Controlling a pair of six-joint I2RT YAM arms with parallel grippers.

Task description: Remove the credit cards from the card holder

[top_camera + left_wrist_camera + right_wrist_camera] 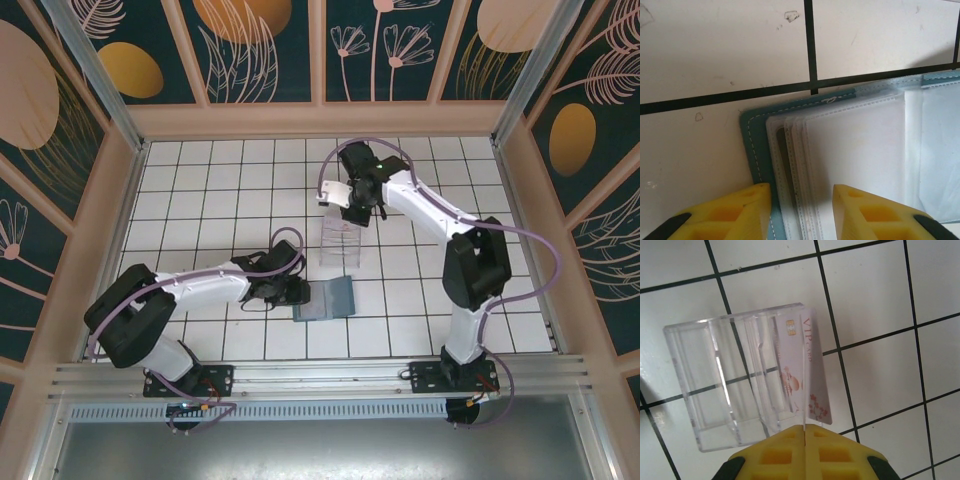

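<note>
Left fingers: yellow and parted, set down on the left edge of the card holder. One tip is over the teal border, the other over the clear sleeves, and nothing is pinched between them. My guess is they pin the holder flat so it cannot slide or fold shut.
Right fingers: closed tight on one end of the pale card, beyond the card holder's far edge.
Card holder: lies open and flat, with a stitched teal border and a fan of clear sleeves inside.
Pale card: out of the holder, with a chip and "VIP" lettering showing. It is held out over the far end of the clear tray; I cannot tell whether it sits in a slot.
Dark strip: tucked under the sleeves near the holder's left border. It may be the black card, but I can't be sure.
Clear tray: just beyond the holder's far edge, with upright dividers. It looks to be where cards go, kept close so the carry is short.
Surface: white tiles with dark lines run all round the holder.
Progress: one card is out; the other seems to remain inside.
Risk: the thin card could slip or miss its slot.
</note>
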